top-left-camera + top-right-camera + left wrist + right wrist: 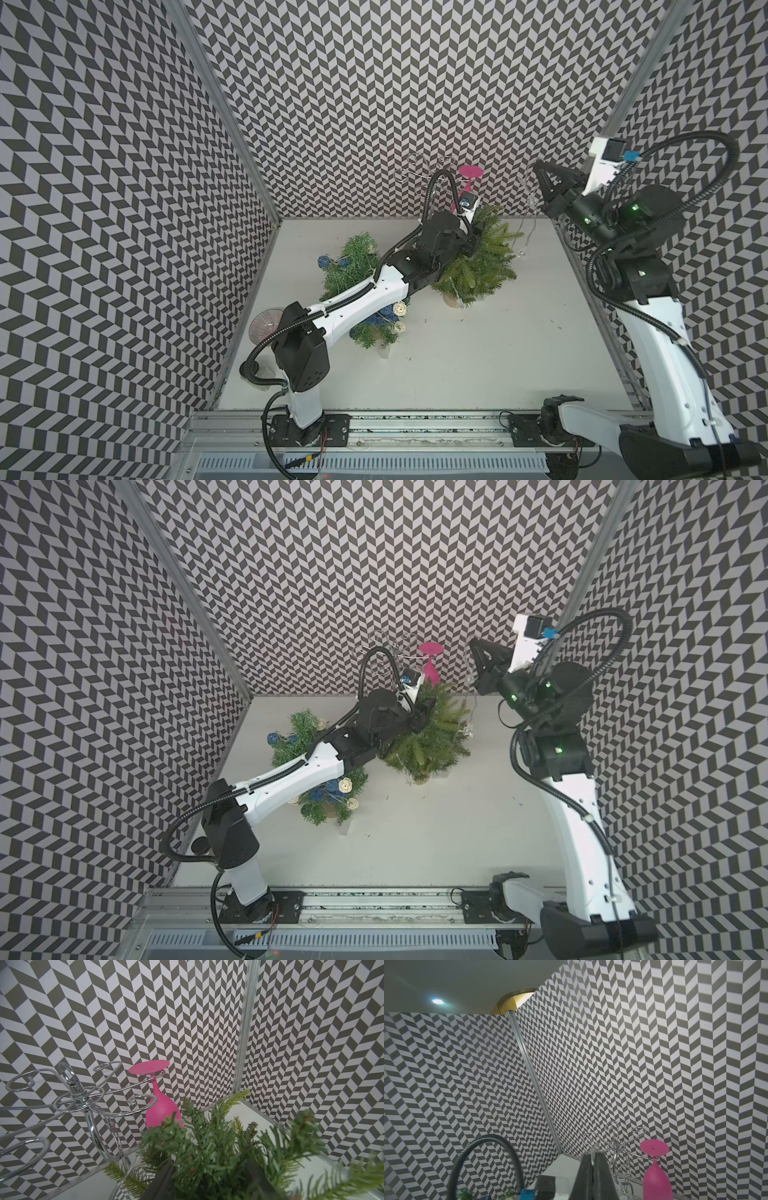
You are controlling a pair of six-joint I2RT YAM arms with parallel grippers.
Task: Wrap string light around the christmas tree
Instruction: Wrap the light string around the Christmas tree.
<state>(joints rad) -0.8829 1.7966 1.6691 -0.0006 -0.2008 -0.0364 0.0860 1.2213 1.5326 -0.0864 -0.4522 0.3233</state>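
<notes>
The plain green christmas tree [486, 270] [432, 746] stands in a pale pot at the back of the table. My left gripper [477, 237] [426, 715] is pushed into its upper branches. In the left wrist view its dark fingers [166, 1176] stand apart with foliage [207, 1147] filling the gap. My right gripper [537, 164] [471, 640] is raised to the tree's right, shut on the clear string light [530, 203] [470, 712], which hangs down to the table. A loop of the string light [592, 1147] pokes out of the shut right gripper [593, 1156]. More strands lie low on the tree.
A second tree [353, 262] with blue and cream balls stands under my left arm. A wire glass rack [419, 170] [79, 1095] stands against the back wall and holds an upside-down pink glass [469, 172] [654, 1167]. A clear ribbed glass [268, 322] sits by the left wall.
</notes>
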